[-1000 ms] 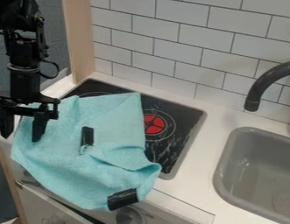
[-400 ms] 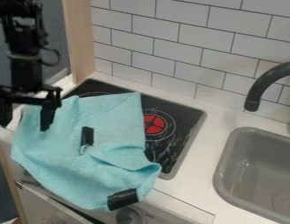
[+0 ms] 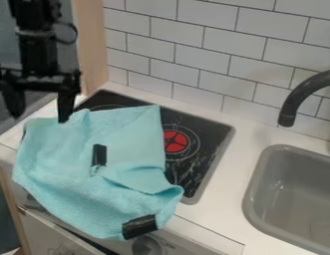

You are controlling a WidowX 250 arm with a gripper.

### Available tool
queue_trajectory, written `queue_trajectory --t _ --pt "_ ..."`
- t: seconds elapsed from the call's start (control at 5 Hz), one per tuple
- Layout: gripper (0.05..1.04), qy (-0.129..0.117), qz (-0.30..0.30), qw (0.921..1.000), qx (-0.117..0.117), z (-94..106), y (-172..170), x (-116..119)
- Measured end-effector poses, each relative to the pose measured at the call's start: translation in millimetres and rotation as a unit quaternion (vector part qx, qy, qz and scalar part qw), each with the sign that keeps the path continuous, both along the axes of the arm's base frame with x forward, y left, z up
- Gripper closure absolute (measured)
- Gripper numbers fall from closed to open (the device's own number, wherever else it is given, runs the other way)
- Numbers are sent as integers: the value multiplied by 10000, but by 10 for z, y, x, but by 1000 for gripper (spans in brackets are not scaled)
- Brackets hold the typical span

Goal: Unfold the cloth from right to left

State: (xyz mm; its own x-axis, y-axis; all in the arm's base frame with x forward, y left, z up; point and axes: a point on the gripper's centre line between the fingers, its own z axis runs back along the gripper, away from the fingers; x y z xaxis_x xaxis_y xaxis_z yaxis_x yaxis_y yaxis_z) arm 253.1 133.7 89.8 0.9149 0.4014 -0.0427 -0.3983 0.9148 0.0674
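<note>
Cloth (image 3: 67, 174), a single turquoise piece, lies rumpled over the stovetop (image 3: 212, 135) and hangs past the counter's (image 3: 227, 196) front edge. One arm (image 3: 39, 55) drops nearly upright from the upper left, its gripper (image 3: 40, 118) pointing down at the cloth's far left corner, two fingers spread wide. Two black strips (image 3: 139, 226) mark the cloth; one faucet (image 3: 301, 94) arches beside one sink (image 3: 255, 174).
</note>
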Motion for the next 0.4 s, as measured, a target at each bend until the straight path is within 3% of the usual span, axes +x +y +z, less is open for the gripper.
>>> queue_trajectory --t 0.2,0.4 --pt "85 -250 -293 9992 58 140 -100 62" --pt "85 -259 -359 9990 53 144 -126 74"
